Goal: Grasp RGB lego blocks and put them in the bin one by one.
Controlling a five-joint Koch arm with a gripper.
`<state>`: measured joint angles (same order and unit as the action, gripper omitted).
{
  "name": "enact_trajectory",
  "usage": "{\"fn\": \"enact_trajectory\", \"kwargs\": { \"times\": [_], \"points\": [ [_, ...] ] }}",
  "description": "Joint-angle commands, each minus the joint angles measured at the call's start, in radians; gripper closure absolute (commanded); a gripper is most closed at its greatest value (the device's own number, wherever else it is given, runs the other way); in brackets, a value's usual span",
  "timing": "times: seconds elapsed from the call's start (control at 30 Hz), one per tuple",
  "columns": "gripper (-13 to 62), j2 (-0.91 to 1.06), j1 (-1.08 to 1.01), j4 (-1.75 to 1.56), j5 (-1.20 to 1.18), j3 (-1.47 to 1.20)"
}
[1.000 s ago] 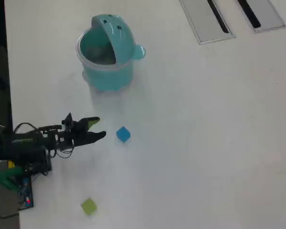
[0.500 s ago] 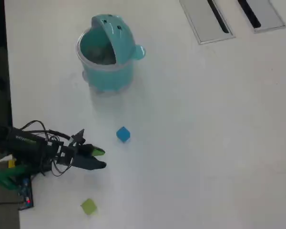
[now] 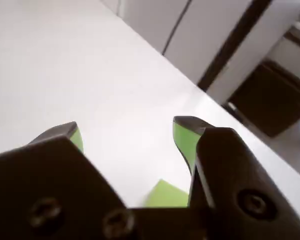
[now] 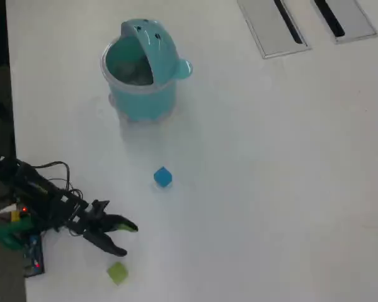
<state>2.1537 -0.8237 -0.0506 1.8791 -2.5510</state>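
- My gripper (image 4: 127, 240) sits in the lower left of the overhead view, its two dark fingers spread apart with nothing between them.
- The wrist view shows the same: my gripper (image 3: 127, 132) has its two green-lined tips standing wide apart over white table (image 3: 80, 70).
- In the overhead view my arm (image 4: 41, 201) runs in from the left edge, with wires and a small red light on it.
- The yellow-green block (image 4: 118, 272) lies on the table near the bottom edge of the overhead view, just below my lower finger and not touching it.
- A patch of green (image 3: 166, 195) shows at the bottom middle of the wrist view between my fingers; it is that block.
- The blue block (image 4: 162, 177) rests alone left of centre in the overhead view, above and to the right of my gripper, well apart from it.
- The bin (image 4: 141, 88) stands upright in the upper left of the overhead view, its domed lid tipped back so the mouth shows, with something greyish inside that I cannot make out.
- Two grey slotted panels (image 4: 274, 28) lie in the table at the upper right of the overhead view.
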Motion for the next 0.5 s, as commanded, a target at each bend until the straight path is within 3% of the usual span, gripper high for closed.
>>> {"fn": "enact_trajectory", "kwargs": {
  "times": [0.0, 0.47],
  "points": [
    [16.4, 0.012, -0.028, 0.060, -0.028, 0.077],
    [16.7, -0.040, -0.196, 0.549, -0.206, 0.275]
  ]
}}
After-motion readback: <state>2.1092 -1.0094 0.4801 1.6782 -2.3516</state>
